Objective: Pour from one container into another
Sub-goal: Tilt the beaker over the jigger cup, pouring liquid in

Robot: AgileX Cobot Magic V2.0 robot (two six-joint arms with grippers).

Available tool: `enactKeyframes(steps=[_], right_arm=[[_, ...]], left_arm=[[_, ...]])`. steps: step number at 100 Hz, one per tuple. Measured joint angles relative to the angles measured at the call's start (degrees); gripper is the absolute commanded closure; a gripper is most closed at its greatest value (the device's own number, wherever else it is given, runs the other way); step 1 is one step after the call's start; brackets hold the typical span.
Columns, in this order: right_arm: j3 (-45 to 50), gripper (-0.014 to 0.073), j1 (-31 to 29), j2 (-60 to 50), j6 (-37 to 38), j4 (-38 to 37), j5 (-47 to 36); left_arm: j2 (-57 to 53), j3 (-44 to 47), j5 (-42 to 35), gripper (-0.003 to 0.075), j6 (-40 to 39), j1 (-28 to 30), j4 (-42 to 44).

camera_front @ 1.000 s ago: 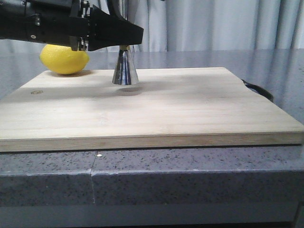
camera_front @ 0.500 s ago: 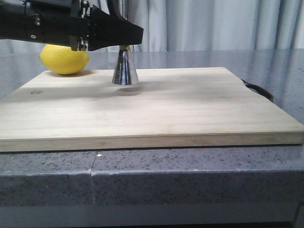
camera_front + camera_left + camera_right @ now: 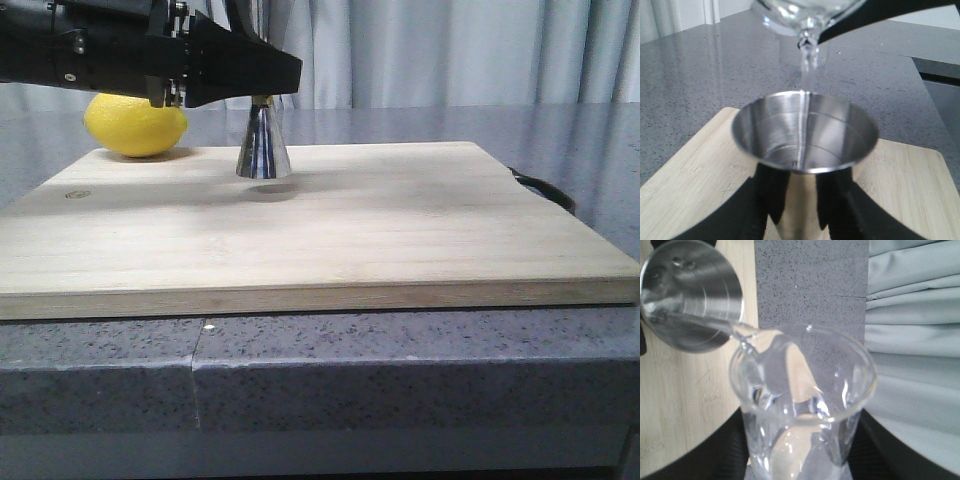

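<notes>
Lemon [image 3: 136, 126] behind left gripper [image 3: 262, 78], beside jigger [image 3: 263, 145] on board [image 3: 320, 230]

I'm looking at what reads as a kitchen or home-bar setting. The grey speckled stone worktop [image 3: 400, 345] has the look of a kitchen counter, and a large pale wooden chopping board [image 3: 400, 230] lies flat on it. A whole yellow lemon [image 3: 135, 125] sits at the board's far left corner. A shiny steel hourglass-shaped jigger [image 3: 263, 145], a bar measure, is held upright over the board in my left gripper. Pale grey pleated curtains [image 3: 450, 50] hang behind the counter, which gives the place a domestic feel more than a lab or workshop.
</notes>
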Motion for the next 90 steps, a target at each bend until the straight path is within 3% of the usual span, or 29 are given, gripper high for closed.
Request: enactKeyframes(steps=[90], right_arm=[[0.00, 0.0306, 0.00, 0.00, -2.90, -3.10, -4.74]], left_arm=[[0.00, 0.00, 0.00, 0.0531, 0.00, 0.00, 0.00]])
